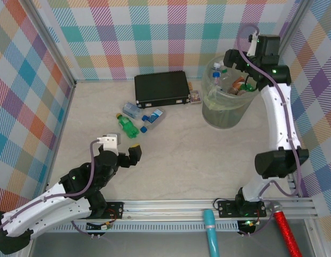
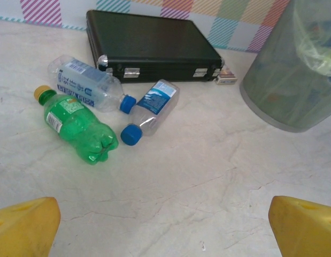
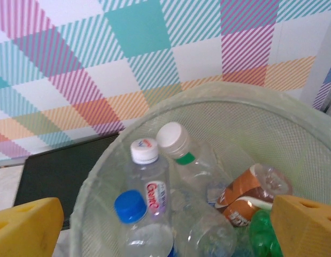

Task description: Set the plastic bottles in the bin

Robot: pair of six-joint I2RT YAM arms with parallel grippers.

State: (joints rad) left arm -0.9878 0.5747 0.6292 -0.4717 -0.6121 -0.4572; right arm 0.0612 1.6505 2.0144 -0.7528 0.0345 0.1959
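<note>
Three bottles lie on the table left of centre: a green bottle (image 1: 127, 126) (image 2: 77, 127) with a yellow cap, a clear bottle with a blue label (image 1: 131, 110) (image 2: 90, 84), and a smaller clear bottle with a blue cap (image 1: 153, 118) (image 2: 150, 109). The pale-green bin (image 1: 225, 100) (image 2: 291, 75) (image 3: 293, 128) stands at the back right, holding several bottles (image 3: 149, 182). My left gripper (image 1: 126, 157) (image 2: 165, 225) hangs open over bare table, near of the three bottles. My right gripper (image 1: 240, 59) (image 3: 168, 225) is open above the bin's mouth, nothing between its fingers.
A flat black case (image 1: 161, 89) (image 2: 154, 48) lies behind the bottles, with a small object (image 1: 195, 98) (image 2: 228, 78) at its right end. Checked walls enclose the table on three sides. A rail (image 1: 208, 206) runs along the near edge.
</note>
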